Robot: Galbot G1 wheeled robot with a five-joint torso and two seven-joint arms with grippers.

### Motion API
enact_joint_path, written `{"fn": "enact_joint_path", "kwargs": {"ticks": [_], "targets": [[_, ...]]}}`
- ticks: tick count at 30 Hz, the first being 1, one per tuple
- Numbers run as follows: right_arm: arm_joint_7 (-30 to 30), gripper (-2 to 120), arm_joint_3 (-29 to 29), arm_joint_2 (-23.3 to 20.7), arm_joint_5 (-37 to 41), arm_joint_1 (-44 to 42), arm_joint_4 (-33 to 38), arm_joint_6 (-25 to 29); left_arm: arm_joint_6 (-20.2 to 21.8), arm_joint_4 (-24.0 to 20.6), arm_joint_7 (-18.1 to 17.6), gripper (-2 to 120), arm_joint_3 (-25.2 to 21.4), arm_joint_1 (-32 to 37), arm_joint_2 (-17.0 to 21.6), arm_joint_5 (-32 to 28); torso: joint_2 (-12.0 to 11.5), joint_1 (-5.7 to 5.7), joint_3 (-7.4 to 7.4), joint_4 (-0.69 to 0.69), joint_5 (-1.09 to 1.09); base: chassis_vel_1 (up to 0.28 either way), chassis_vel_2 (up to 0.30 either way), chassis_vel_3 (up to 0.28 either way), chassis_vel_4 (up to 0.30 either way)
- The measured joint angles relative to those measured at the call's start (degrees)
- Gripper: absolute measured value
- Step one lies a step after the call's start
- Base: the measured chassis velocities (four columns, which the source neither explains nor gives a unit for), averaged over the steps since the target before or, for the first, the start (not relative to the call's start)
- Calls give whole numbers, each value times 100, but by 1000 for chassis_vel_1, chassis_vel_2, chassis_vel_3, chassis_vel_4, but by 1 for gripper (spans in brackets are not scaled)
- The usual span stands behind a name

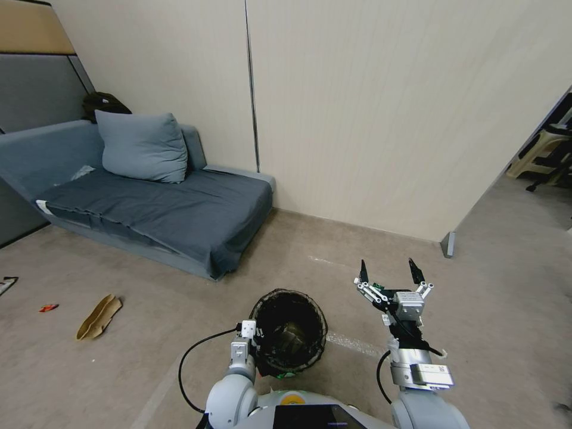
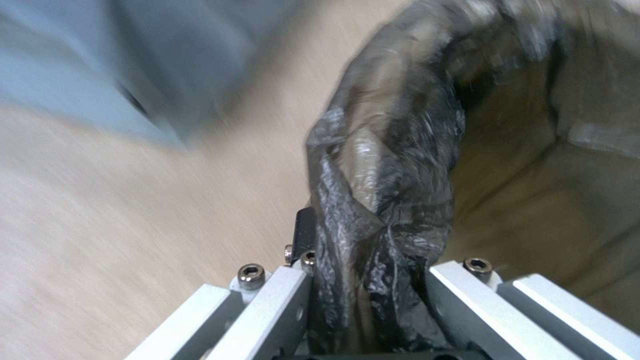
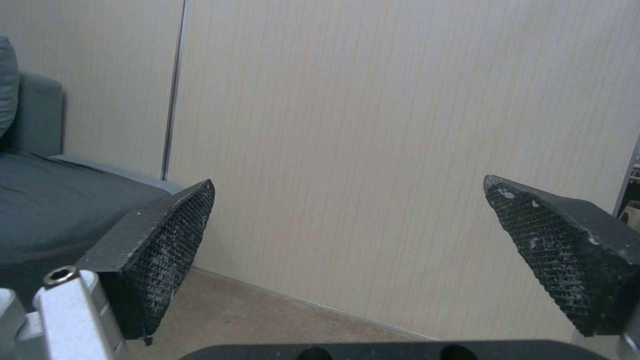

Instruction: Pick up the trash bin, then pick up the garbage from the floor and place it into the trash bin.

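Observation:
The trash bin (image 1: 291, 333), round and lined with a crinkled black bag, hangs just in front of my body, off the floor. My left gripper (image 1: 252, 341) is shut on its left rim. In the left wrist view the bag-covered rim (image 2: 383, 165) is pinched in that gripper (image 2: 367, 252). My right gripper (image 1: 389, 271) is raised to the right of the bin, open and holding nothing, and in its own wrist view its open fingers (image 3: 160, 240) point at the wall. Garbage lies on the floor to the left: a tan curled piece (image 1: 98, 317) and a small red scrap (image 1: 49, 308).
A grey sofa (image 1: 161, 208) with a cushion (image 1: 142, 146) stands at the back left against the beige wall (image 1: 387, 119). Another small item (image 1: 7, 283) lies at the far left edge. Open floor stretches ahead, and a passage with chairs (image 1: 545, 152) opens at the right.

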Motion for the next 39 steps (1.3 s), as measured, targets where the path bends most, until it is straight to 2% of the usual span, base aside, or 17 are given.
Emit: {"fn": "enact_joint_path", "kwargs": {"ticks": [16, 29, 31, 33, 39], "targets": [[0, 100, -1, 0, 0, 0, 0, 0, -85, -1099, -69, 1, 70, 100, 125, 267, 0, 0, -1, -1, 0, 0, 0, 0, 0], [34, 100, -14, 0, -64, 0, -29, 56, -233, -1307, -53, 1, 45, 133, 157, 408, 0, 0, -1, 0, 0, 0, 0, 0, 0], [305, 100, -146, 0, -528, 2, -242, 527, -234, -1334, -48, 1, 59, 133, 156, 435, 0, 0, -1, 0, 2, 0, 0, 0, 0], [389, 100, -182, 0, -673, 3, -302, 676, -234, -1336, -45, 1, 60, 137, 155, 462, 0, 0, -1, 0, 0, 0, 0, 0, 0], [413, 100, -191, 0, -710, 5, -318, 712, -234, -1353, -45, 1, 60, 144, 150, 484, 0, -1, -2, 0, 1, 0, 0, 0, 0]]}}
